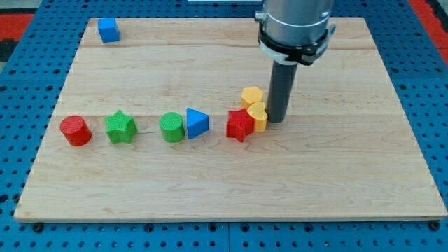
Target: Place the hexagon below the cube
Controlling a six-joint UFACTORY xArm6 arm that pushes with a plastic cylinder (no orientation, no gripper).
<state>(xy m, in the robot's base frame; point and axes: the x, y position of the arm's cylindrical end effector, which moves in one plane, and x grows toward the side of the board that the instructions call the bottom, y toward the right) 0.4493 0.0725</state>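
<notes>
A yellow hexagon (251, 96) sits right of the board's middle. A blue cube (108, 30) stands at the board's top left corner, far from it. My tip (276, 121) is down on the board just right of a yellow heart-like block (258, 116), touching or nearly touching it, and just below right of the hexagon. A red star (240, 125) lies against the yellow heart's left side. The hexagon touches the heart's top.
A row runs along the board's middle: a red cylinder (75, 131), a green star (120, 127), a green cylinder (171, 127) and a blue triangle (197, 123). The wooden board (224, 189) lies on a blue pegboard surface. The arm's grey body (294, 28) hangs over the top right.
</notes>
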